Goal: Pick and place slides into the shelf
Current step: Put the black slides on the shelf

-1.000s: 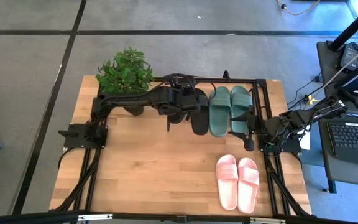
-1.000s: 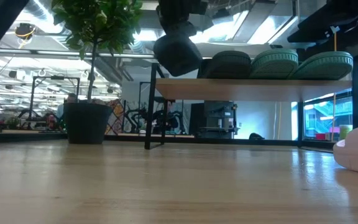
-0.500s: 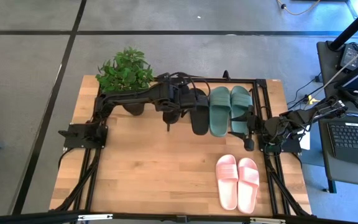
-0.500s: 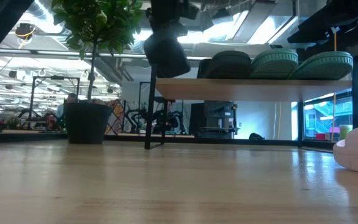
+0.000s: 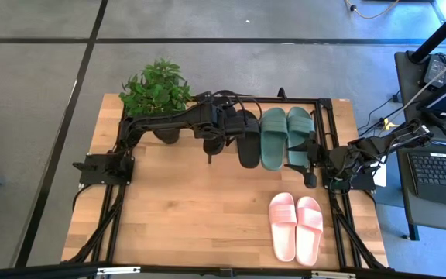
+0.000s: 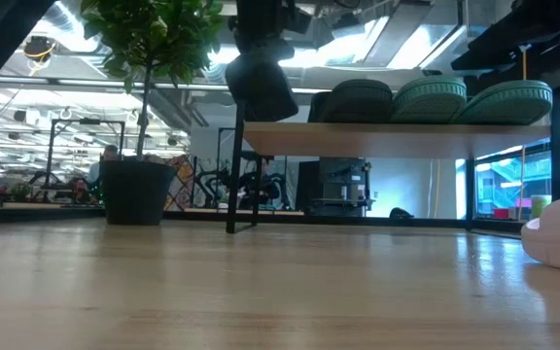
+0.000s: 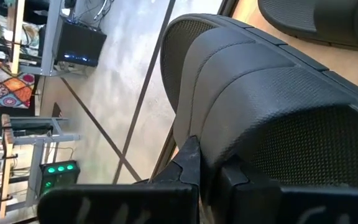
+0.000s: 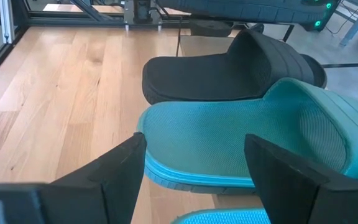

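Wood table (image 5: pixel 184 209) at the front holds the pink slides (image 5: pixel 295 225). Farther back, the right gripper (image 5: pixel 313 160) waits with fingers apart by the green slides (image 5: pixel 286 136). The left gripper (image 5: pixel 221 132), clamped on a black slide (image 6: pixel 254 86), has drifted left, above the shelf's (image 6: pixel 397 138) left end beside the other black slide (image 5: pixel 248 139).

Wooden desk (image 5: pixel 176 201), potted plant (image 5: pixel 157 93) at back left, low shelf (image 5: pixel 316 105) beside it, pale pink slides (image 5: pixel 296 225) front right
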